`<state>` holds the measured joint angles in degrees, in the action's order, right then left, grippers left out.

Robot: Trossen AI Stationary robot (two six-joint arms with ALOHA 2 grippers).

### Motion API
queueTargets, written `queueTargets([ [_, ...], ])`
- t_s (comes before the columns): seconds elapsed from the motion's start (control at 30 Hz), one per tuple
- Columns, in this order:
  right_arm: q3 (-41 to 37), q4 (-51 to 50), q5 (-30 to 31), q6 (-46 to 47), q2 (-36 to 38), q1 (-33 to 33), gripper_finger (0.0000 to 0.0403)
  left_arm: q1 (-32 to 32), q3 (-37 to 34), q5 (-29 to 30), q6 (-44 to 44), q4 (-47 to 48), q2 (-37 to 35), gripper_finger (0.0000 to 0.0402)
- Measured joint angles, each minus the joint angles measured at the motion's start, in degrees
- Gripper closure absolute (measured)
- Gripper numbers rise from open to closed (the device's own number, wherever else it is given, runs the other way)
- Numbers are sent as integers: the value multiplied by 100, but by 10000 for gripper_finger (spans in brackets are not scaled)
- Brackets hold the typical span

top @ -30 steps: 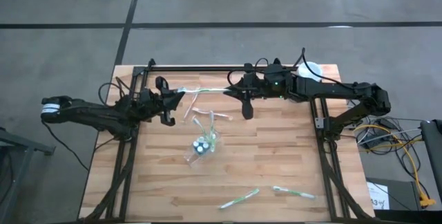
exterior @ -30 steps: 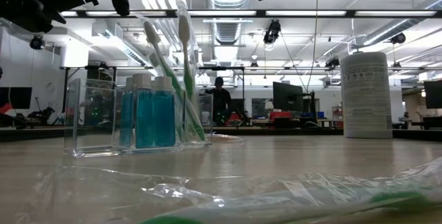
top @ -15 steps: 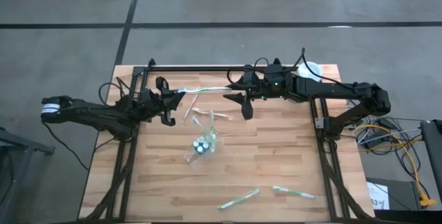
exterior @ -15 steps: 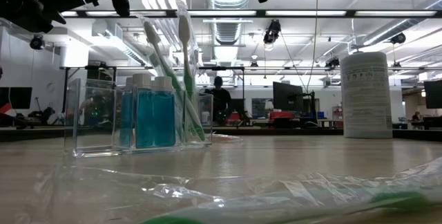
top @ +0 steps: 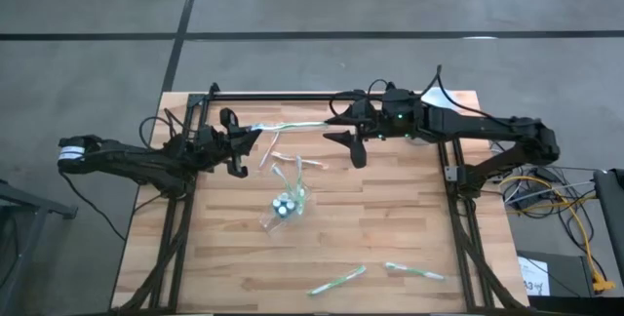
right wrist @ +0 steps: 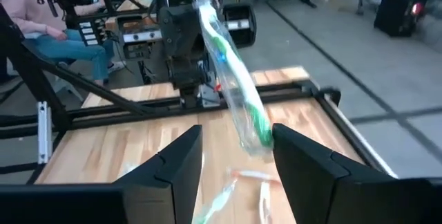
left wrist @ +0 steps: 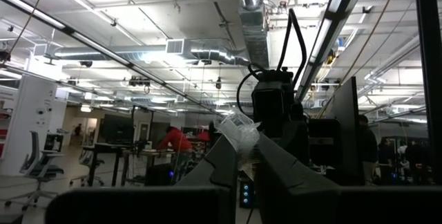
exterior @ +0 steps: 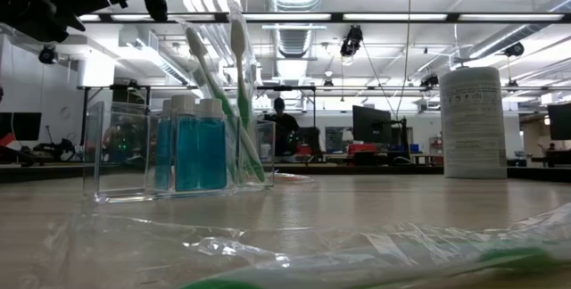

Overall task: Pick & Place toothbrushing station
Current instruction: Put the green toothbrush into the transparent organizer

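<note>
The left gripper (top: pixel 246 143) is up over the back-left of the table (top: pixel 390 228), pinched shut on one end of a wrapped toothbrush (top: pixel 288 125), which stretches out in the air towards the right arm. The right gripper (top: pixel 343 127) sits at the far tip with its fingers (right wrist: pixel 173 165) spread apart; the wrapper hangs between them, right against the tip of the right-hand one (from its own wrist view, at least). Below, mid-table, the clear organiser (exterior: pixel 178 155) holds blue bottles (exterior: pixel 198 151) and two upright brushes (exterior: pixel 239 84). More wrapped brushes (top: pixel 338 279) lie near the front edge. A white canister (exterior: pixel 473 121) stands at the back-right corner.
</note>
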<state>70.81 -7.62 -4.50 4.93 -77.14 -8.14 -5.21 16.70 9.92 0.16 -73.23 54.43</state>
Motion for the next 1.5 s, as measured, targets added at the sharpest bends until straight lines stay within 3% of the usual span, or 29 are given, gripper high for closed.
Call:
queueTargets([
  [0.37,0,-848,75,123,70,2,234,-7,-1,62,-2,33,-9,372],
  [0.77,0,-1542,1685,-59,359,-1,234,4,195,23,-966,1111,-43,372],
  [0.9,0,-1908,1958,-52,481,-4,234,4,680,22,-977,2406,-130,372],
  [1.17,0,-2059,1973,-103,505,-11,234,9,2388,-392,-1069,6597,-155,372],
  [1.5,-51,-2636,2560,-50,503,-17,234,11,4248,-476,-1402,9417,-197,372],
])
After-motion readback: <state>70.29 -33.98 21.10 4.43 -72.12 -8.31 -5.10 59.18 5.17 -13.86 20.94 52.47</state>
